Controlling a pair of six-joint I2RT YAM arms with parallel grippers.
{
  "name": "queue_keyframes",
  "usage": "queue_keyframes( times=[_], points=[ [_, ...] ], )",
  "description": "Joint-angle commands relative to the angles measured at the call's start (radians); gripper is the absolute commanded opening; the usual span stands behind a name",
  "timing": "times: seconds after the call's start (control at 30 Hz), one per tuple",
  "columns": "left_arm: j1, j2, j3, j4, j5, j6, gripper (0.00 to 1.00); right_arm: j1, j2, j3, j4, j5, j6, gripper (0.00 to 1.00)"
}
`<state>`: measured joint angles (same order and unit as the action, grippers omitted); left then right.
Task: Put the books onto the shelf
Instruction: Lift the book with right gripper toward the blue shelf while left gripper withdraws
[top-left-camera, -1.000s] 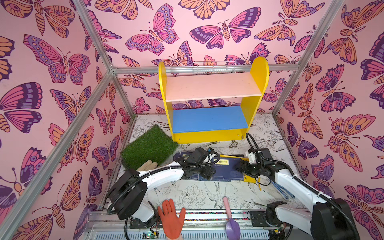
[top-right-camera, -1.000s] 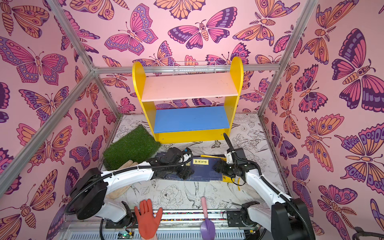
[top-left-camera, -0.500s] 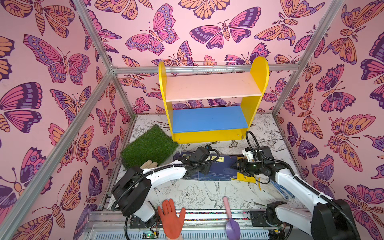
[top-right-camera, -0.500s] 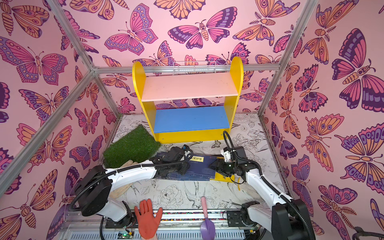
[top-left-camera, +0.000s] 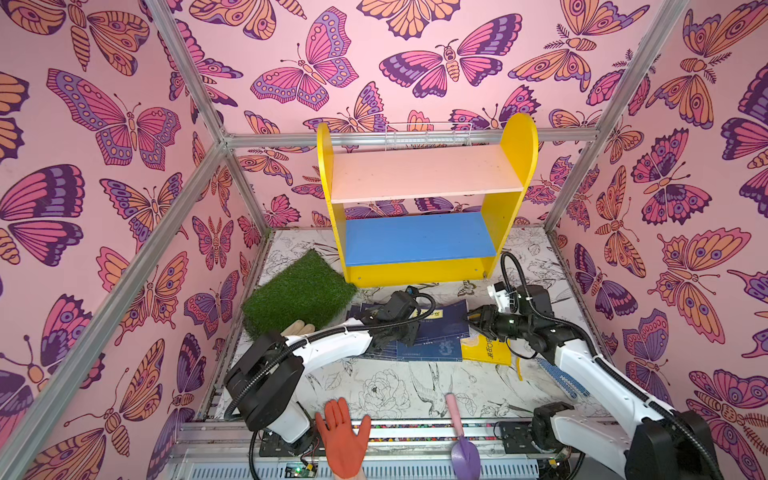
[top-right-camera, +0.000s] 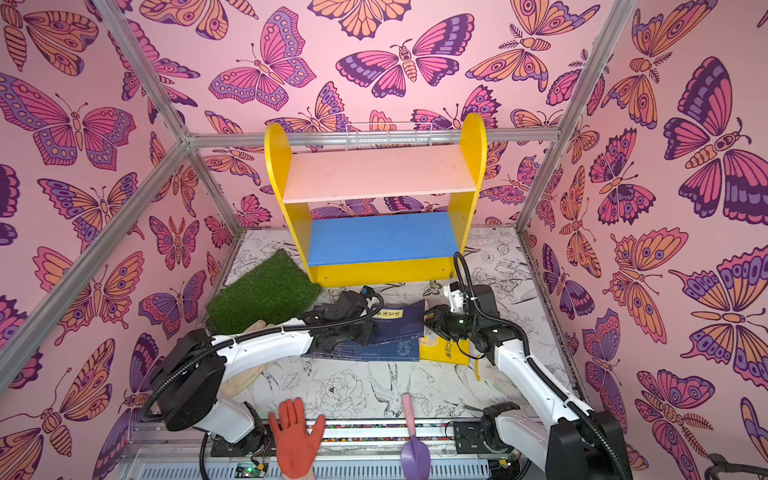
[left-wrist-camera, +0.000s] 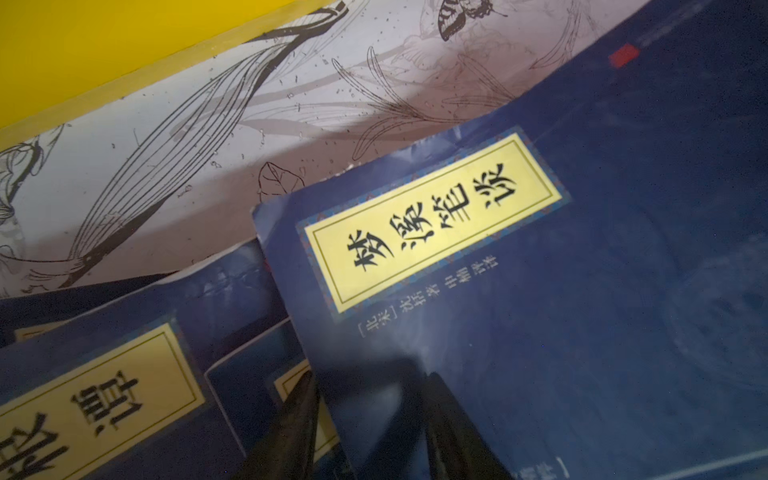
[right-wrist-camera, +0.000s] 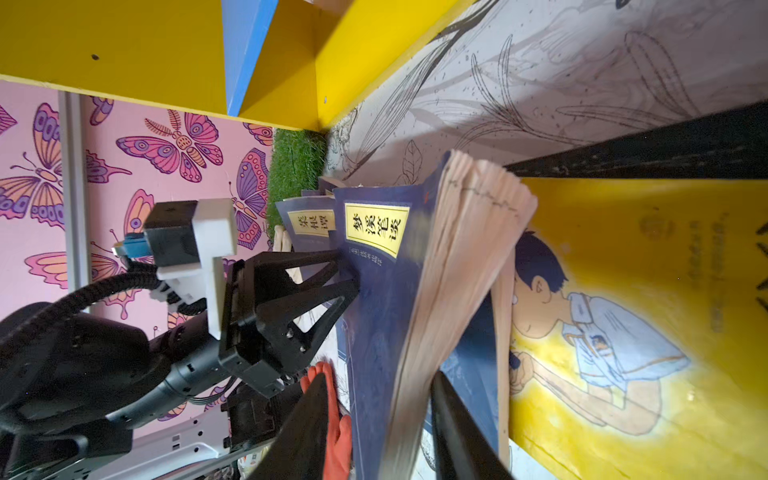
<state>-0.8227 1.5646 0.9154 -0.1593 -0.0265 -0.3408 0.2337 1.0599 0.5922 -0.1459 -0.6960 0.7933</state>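
Observation:
The yellow shelf (top-left-camera: 515, 145) stands at the back, both boards bare. In front of it several navy books lie in a loose pile beside a yellow cartoon book (top-left-camera: 486, 349). The top navy book (top-left-camera: 446, 320) is tilted up at its right edge. My right gripper (right-wrist-camera: 380, 375) straddles its fanned page edge (right-wrist-camera: 453, 257). One finger is under the pages and the other stands a little off the cover. My left gripper (left-wrist-camera: 371, 375) is open at the book's left edge. One of its fingers rests on the cover (left-wrist-camera: 540, 332) and the other is beside it, on a lower navy book (left-wrist-camera: 124, 374).
A green grass mat (top-left-camera: 299, 291) lies left of the shelf, with a beige glove (top-left-camera: 297, 328) beside it. An orange glove (top-left-camera: 343, 440) and a purple trowel (top-left-camera: 463, 449) hang at the front rail. A white wire rack (top-left-camera: 428, 135) sits behind the shelf.
Both grippers have narrowed their jaws. The right gripper has moved left onto the top navy book's page edge, and that edge has lifted off the pile.

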Motion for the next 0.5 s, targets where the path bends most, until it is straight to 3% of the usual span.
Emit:
queue_keyframes(
  times=[0.0,0.2,0.37,0.47],
  points=[
    [0.024,0.032,-0.069,-0.07,0.02,-0.009,0.44,0.015,-0.021,0.036,0.07,-0.012,0.032,0.38],
    [0.052,-0.038,-0.125,0.036,0.078,-0.02,0.44,0.071,0.005,0.051,0.071,0.018,0.024,0.35],
    [0.082,-0.087,-0.166,0.088,0.091,-0.043,0.44,0.084,0.023,0.053,0.071,0.034,0.02,0.1],
    [0.113,-0.133,-0.2,0.115,0.074,-0.087,0.49,0.084,-0.003,0.059,0.05,0.076,0.003,0.01]
  ],
)
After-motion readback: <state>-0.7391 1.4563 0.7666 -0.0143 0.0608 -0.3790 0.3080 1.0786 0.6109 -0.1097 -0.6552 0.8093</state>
